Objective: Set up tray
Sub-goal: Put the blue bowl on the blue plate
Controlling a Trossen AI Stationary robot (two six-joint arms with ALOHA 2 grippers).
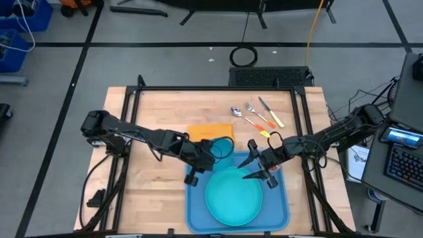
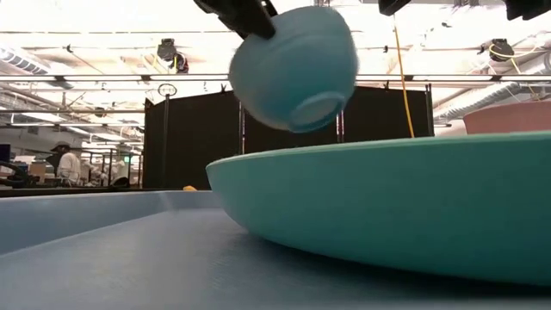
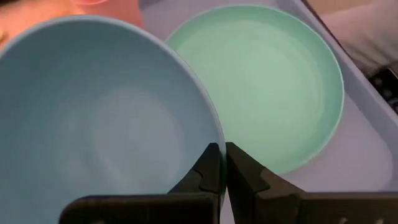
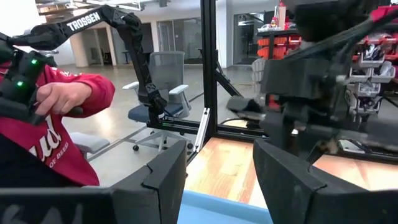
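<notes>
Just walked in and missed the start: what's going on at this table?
The robot is setting up a blue tray that already carries a round teal plate. The left gripper is shut on the rim of a light blue bowl, held tilted in the air above the tray. The right gripper hovers open over the tray's far right corner. A spoon, a fork and an orange napkin lie on the table.

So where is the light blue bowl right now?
The bowl hangs tilted in the left gripper, pinched at its rim, above the tray's far left corner beside the teal plate.
</notes>
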